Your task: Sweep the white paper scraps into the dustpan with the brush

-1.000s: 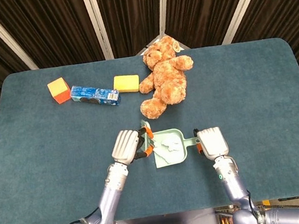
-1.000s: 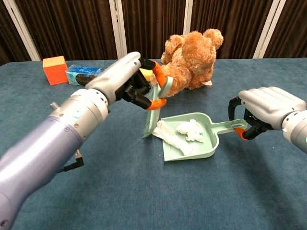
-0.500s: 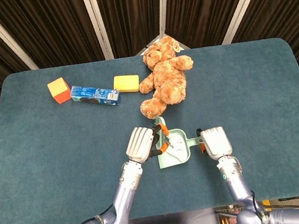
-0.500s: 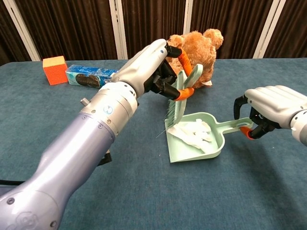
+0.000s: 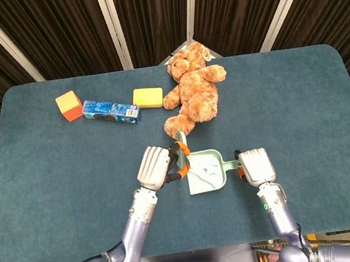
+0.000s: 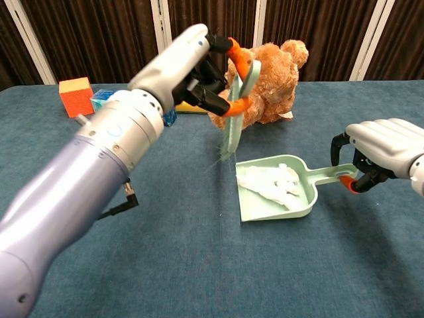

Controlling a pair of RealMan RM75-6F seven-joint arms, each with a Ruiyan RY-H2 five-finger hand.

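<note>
While your left hand [image 6: 199, 73] grips the brush [image 6: 233, 112] lifted just left of the dustpan [image 6: 278, 209] mouth, the white paper scraps [image 6: 271, 184] lie inside the pan. Keep your right hand [image 6: 384, 149] wrapped on the handle, hold the pan flat, and check the table [image 6: 165, 265] for strays before lowering the bristles gently.

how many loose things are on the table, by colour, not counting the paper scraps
Green: 1, the dustpan
Orange: 1, the cube
Blue: 1, the packet
Yellow: 1, the sponge
Brown: 1, the teddy bear
Total: 5
</note>
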